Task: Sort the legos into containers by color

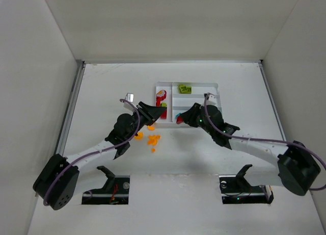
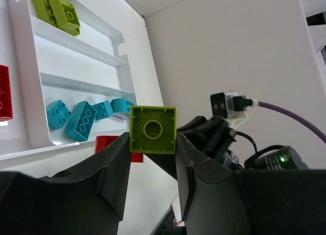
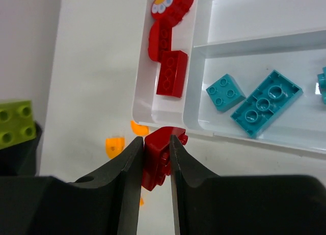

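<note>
While both arms lean in toward the white rectangular plastic tray at the middle of the white worktop, your left fingers stand part-way open and clamp a lime green square plastic brick by two opposite sides. Its hollow underside faces the wrist camera. From above, that brick hangs over the tall narrow section of the tray, about midway along it.

Your right fingers are nearly closed, pinching a small red plastic brick between their tips. It hangs just inside the tray's near wall, over the left end of the nearest long section.

Inside the tray (the wrist views show this best), you have:
- red plastic bricks in the tall section
- teal-blue plastic bricks in the nearest long section
- lime green plastic bricks in the farthest long section

Small orange plastic pieces lie loose on the worktop, just in front of the tray and between your two arms.
</note>
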`<move>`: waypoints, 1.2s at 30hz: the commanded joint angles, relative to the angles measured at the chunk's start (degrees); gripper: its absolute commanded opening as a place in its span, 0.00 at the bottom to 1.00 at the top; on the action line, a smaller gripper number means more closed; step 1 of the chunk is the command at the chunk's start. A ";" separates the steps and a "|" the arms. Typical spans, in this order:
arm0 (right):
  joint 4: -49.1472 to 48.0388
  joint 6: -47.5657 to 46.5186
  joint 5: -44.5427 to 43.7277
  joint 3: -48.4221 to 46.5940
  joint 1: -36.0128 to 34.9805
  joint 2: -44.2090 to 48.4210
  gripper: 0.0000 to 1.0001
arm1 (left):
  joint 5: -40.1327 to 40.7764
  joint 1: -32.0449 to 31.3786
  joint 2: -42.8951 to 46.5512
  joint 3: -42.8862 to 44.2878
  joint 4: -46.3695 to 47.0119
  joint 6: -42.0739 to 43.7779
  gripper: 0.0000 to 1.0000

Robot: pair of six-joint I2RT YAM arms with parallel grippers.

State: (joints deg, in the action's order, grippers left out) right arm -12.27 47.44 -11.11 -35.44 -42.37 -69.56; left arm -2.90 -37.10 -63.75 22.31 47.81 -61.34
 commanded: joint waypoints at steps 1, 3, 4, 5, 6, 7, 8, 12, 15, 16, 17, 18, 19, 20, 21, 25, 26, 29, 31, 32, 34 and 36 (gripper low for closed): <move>-5.57 -2.00 1.27 -6.47 0.05 -7.14 0.22 | -0.09 0.93 3.45 -1.82 -0.08 0.87 0.12; -5.66 -3.14 1.88 -9.98 0.05 -11.98 0.22 | -0.09 1.64 4.94 -2.61 -0.96 0.87 0.12; -5.31 -3.67 1.97 -11.74 0.05 -14.00 0.22 | -0.27 2.07 5.64 -2.97 -1.40 0.96 0.12; -5.04 -4.19 1.97 -13.32 0.05 -15.50 0.22 | -0.36 2.60 6.35 -3.32 -1.75 0.96 0.12; -4.87 -4.89 1.89 -14.90 0.05 -17.00 0.22 | -0.36 3.04 7.05 -3.67 -2.28 1.05 0.13; -4.52 -5.77 1.71 -16.31 0.05 -18.23 0.22 | -0.44 3.48 7.75 -3.93 -2.63 1.22 0.13; -3.91 -6.56 1.71 -17.89 0.05 -19.46 0.22 | -0.44 3.83 8.28 -4.11 -2.98 1.40 0.13; -1.10 -9.11 1.36 -24.66 0.93 -25.61 0.22 | -0.71 4.54 8.90 -4.64 -3.60 2.19 0.13; 1.46 -10.70 1.10 -29.41 1.63 -30.01 0.22 | -0.80 4.89 8.90 -5.08 -3.69 2.72 0.13; 1.98 -11.40 0.75 -30.81 1.72 -31.24 0.22 | -0.88 5.07 8.90 -5.17 -3.69 2.81 0.13; 2.60 -12.01 0.13 -32.13 2.07 -32.38 0.22 | -0.97 5.24 8.90 -5.34 -3.69 2.89 0.13; 3.21 -12.63 -0.74 -33.45 2.33 -33.44 0.22 | -1.06 5.33 8.90 -5.43 -3.69 3.07 0.13; 4.18 -13.16 -1.71 -34.94 2.60 -34.67 0.22 | -1.15 5.51 8.90 -5.60 -3.69 3.16 0.13; 4.80 -13.77 -2.24 -36.18 2.77 -35.55 0.22 | -1.23 5.51 8.90 -5.69 -3.69 3.33 0.13; 5.41 -14.39 -2.68 -37.23 2.95 -36.43 0.22 | -1.32 5.68 8.82 -5.78 -3.69 3.42 0.13; 7.26 -16.85 -5.49 -41.28 3.04 -39.86 0.23 | -1.32 5.86 8.38 -5.96 -3.69 3.86 0.13; 7.44 -17.29 -5.85 -42.07 3.04 -40.65 0.24 | -1.32 5.86 8.29 -5.87 -3.69 4.04 0.13; 7.79 -17.73 -6.02 -43.75 2.78 -42.24 0.37 | -1.32 5.68 7.94 -5.69 -3.69 4.21 0.13; 7.27 -17.38 -6.11 -43.66 2.69 -41.98 0.48 | -1.32 5.60 7.59 -5.43 -3.69 4.47 0.13; 7.18 -17.21 -6.03 -43.57 2.69 -41.45 0.52 | -1.32 5.51 7.41 -5.26 -3.69 4.48 0.13; 7.00 -17.12 -5.94 -42.87 2.60 -39.96 0.54 | -1.06 5.42 6.97 -4.90 -3.69 4.65 0.13; 6.74 -17.29 -6.20 -41.38 2.60 -37.59 0.55 | -0.27 5.07 6.53 -4.20 -4.30 5.00 0.13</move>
State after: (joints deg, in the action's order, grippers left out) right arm -4.38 31.03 -15.86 -76.34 -39.44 -111.79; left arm -3.36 -31.77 -56.90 16.95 42.13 -57.87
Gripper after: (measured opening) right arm 0.550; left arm 0.334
